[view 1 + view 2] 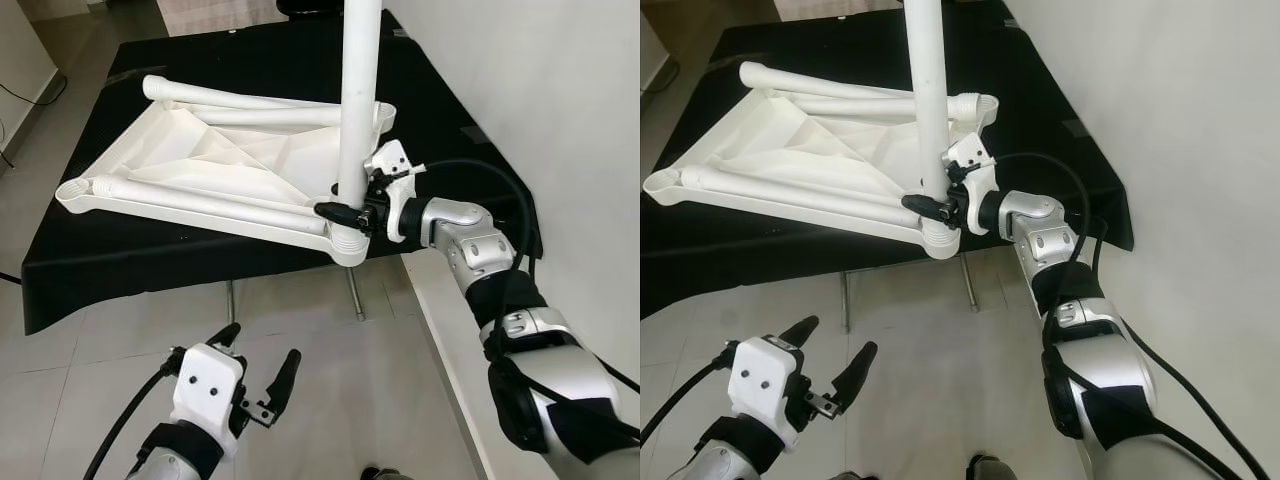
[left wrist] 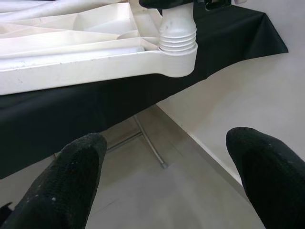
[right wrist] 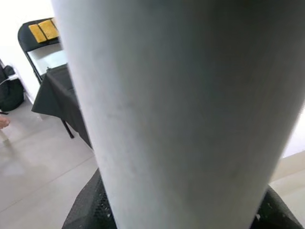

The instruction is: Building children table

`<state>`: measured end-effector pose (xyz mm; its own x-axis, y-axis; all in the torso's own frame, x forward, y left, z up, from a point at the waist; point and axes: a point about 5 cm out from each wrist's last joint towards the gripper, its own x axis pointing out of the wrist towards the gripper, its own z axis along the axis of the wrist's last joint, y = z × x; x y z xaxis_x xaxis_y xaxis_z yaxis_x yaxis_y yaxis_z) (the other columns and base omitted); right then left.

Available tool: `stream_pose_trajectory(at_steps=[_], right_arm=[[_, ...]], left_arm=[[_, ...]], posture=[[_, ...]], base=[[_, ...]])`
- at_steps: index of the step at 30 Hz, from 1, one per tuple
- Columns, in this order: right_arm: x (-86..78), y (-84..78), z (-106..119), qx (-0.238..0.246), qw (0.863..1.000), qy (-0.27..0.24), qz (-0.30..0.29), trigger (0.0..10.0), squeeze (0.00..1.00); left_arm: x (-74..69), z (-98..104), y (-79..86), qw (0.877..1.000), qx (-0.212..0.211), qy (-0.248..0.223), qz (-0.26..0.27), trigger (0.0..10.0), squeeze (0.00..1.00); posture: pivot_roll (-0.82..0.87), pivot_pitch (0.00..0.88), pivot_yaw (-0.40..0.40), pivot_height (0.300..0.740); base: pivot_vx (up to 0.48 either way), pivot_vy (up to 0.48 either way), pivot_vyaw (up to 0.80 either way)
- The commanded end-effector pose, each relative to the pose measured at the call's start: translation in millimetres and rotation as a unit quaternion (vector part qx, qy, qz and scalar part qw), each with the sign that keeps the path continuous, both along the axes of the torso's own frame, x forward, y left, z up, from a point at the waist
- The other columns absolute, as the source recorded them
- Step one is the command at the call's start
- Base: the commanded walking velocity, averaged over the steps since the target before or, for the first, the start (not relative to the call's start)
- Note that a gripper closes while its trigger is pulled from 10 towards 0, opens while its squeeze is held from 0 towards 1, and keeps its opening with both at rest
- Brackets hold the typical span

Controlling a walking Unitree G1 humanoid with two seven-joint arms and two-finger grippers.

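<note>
Nearest, the left gripper [image 1: 262,372] hangs idle, fingers spread. The white tabletop [image 1: 215,160] lies upside down on the black-draped table [image 1: 90,260]. One leg [image 1: 358,100] stands in its near corner socket, pinched by the right gripper [image 1: 352,200]; three legs apparently remain unmounted.

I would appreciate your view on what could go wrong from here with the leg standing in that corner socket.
1. The white tabletop overhangs the black-covered table at the corner socket, so downward force could tip it.
2. Only the right end effector grips the upright leg, low down; it could lean or cross-thread.
3. The left end effector hangs open below, steadying nothing.
</note>
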<state>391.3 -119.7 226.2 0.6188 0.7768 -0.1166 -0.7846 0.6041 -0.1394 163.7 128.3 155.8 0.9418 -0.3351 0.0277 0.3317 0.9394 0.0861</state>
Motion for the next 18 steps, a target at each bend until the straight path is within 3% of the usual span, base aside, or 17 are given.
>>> stream_pose_trajectory(at_steps=[1, 2, 3, 4, 6, 7, 8, 9, 10, 11, 12, 13, 14, 18], right_arm=[[-0.5, -1.2, -14.1, -0.003, 0.999, 0.024, -0.04, 0.0, 0.0], [-0.5, -1.2, -14.1, -0.003, 0.999, 0.024, -0.04, 0.0, 0.0], [3.1, -12.4, -20.7, -0.013, 0.98, 0.018, -0.199, 0.0, 0.0], [-10.1, -11.8, -29.6, 0.003, 0.955, 0.02, -0.296, 0.0, 0.0], [-10.1, -11.8, -29.6, 0.003, 0.955, 0.02, -0.296, 0.0, 0.0], [-25.9, -8.9, -33.0, 0.007, 0.937, 0.015, -0.348, 0.0, 0.0], [-42.4, 9.4, -35.0, 0.03, 0.933, 0.029, -0.357, 0.0, 0.0], [-42.4, 9.4, -35.0, 0.03, 0.933, 0.029, -0.357, 0.0, 0.0], [-51.8, 31.6, -32.9, 0.048, 0.94, 0.025, -0.337, 0.0, 0.0], [-51.8, 31.6, -32.9, 0.048, 0.94, 0.025, -0.337, 0.0, 0.0], [-51.9, 49.7, -30.6, 0.058, 0.946, 0.019, -0.319, 0.0, 0.0], [-51.9, 49.7, -30.6, 0.058, 0.946, 0.019, -0.319, 0.0, 0.0], [-38.7, 66.2, -28.4, 0.062, 0.95, -0.003, -0.305, 0.0, 0.0], [-25.6, 69.7, -26.2, 0.066, 0.95, -0.012, -0.304, 0.0, 0.0]], left_arm=[[-3.4, -1.2, -0.3, 1.0, 0.006, 0.01, -0.003, 10.0, 0.0], [-3.4, -1.2, -0.3, 1.0, 0.006, 0.01, -0.003, 10.0, 0.0], [-4.2, -0.9, 0.0, 1.0, 0.007, 0.011, -0.002, 10.0, 0.0], [-5.0, -0.8, 0.6, 1.0, 0.008, 0.011, -0.001, 10.0, 0.0], [-5.0, -0.8, 0.6, 1.0, 0.008, 0.011, -0.001, 10.0, 0.0], [-5.1, -0.2, 1.0, 1.0, 0.009, 0.011, 0.001, 10.0, 0.0], [-4.2, -0.4, 2.1, 1.0, 0.01, 0.012, 0.002, 10.0, 0.0], [-4.2, -0.4, 2.1, 1.0, 0.01, 0.012, 0.002, 10.0, 0.0], [-1.9, -1.1, 2.8, 1.0, 0.012, 0.012, 0.004, 10.0, 0.0], [-1.9, -1.1, 2.8, 1.0, 0.012, 0.012, 0.004, 10.0, 0.0], [0.9, -2.6, 3.2, 1.0, 0.015, 0.012, 0.005, 10.0, 0.0], [0.9, -2.6, 3.2, 1.0, 0.015, 0.012, 0.005, 10.0, 0.0], [6.1, -5.5, 4.2, 1.0, 0.021, 0.011, 0.006, 10.0, 0.0], [8.7, -7.1, 5.2, 1.0, 0.024, 0.01, 0.01, 10.0, 0.0]], posture=[[0.12, 0.236, 0.008, 0.74], [0.12, 0.236, 0.008, 0.74], [0.12, 0.241, 0.001, 0.74], [0.11, 0.244, -0.003, 0.74], [0.11, 0.244, -0.003, 0.74], [0.12, 0.242, -0.002, 0.74], [0.1, 0.243, 0.013, 0.74], [0.1, 0.243, 0.013, 0.74], [0.09, 0.222, 0.019, 0.74], [0.09, 0.222, 0.019, 0.74], [0.1, 0.206, 0.02, 0.74], [0.1, 0.206, 0.02, 0.74], [0.09, 0.183, 0.02, 0.74], [0.09, 0.171, 0.02, 0.74]], base=[[0.0, 0.0, 0.0], [0.0, 0.0, 0.0], [0.0, 0.0, 0.0], [0.0, 0.0, 0.0], [0.0, 0.0, 0.0], [0.0, 0.0, 0.0], [0.0, 0.0, 0.0], [0.0, 0.0, 0.0], [0.0, 0.0, 0.0], [0.0, 0.0, 0.0], [0.0, 0.0, 0.0], [0.0, 0.0, 0.0], [0.0, 0.0, 0.0], [0.0, 0.0, 0.0]])
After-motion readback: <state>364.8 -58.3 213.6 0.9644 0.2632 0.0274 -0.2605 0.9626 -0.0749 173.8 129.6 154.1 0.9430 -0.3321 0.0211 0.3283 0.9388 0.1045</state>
